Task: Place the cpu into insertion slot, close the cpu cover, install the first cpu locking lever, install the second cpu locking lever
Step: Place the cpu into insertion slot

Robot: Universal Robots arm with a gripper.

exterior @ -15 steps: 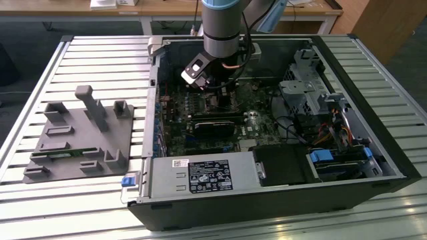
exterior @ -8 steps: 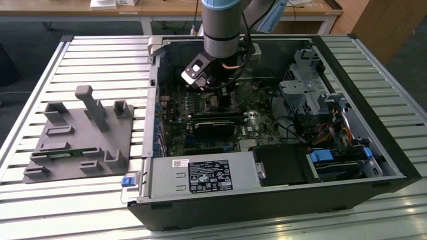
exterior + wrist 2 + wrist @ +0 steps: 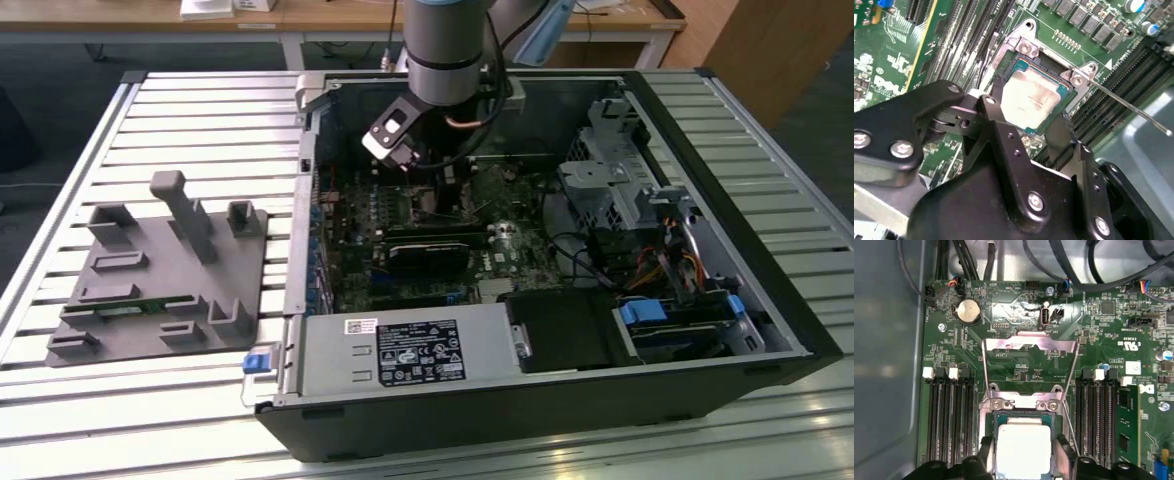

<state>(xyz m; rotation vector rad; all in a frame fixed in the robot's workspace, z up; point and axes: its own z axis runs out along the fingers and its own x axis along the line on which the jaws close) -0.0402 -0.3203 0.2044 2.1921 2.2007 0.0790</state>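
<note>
- Taking the exterior view as a clock face centred on the open case, a grey tray of pegs lies at nine o'clock. It sits on the slatted bench, well apart from the work.
- A silver box sits inside the case at seven o'clock.
- The arm reaches in from twelve o'clock. Its end is low over the green board, at about eleven o'clock.
- In the second wrist view the gripper straddles the cpu. It is not pinching the chip but standing spread just off its edges.
- The cpu lies flat in the slot, pale metal top facing up, with the dark socket wall showing around it.
- In the first wrist view the cover is swung open off the slot, hinged at the slot's edge. Green board shows through its window.
- A thin wire lever juts free from the slot's corner, not hooked down.
- Long black memory slots flank the slot on both sides, and a green stick stands beside one bank.
- A metal drive cage fills the case at two o'clock.
</note>
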